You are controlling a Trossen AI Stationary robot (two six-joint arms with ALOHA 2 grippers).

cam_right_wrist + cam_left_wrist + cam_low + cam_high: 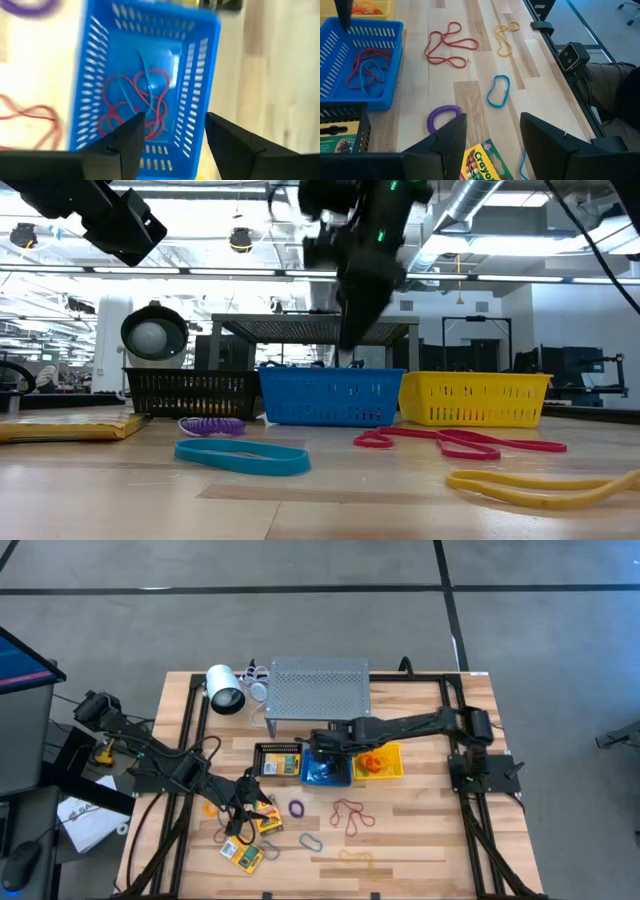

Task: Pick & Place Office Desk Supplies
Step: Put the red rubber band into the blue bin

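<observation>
I have the right gripper (170,137) hanging over the blue basket (200,75), fingers apart and empty, red and blue bands (142,100) lying inside below them. My left gripper (490,135) hovers open above the crayon pack (482,162) near the desk's front-left corner, the purple coil (442,116) just beyond.

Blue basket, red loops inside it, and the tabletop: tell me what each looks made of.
Blue basket: looks like moulded plastic, glossy, with evenly slotted walls. Red loops: probably rubber bands, thin, limp and tangled flat on the floor of the basket. Tabletop: wood, pale planks with visible grain and seams, satin finish.
</observation>
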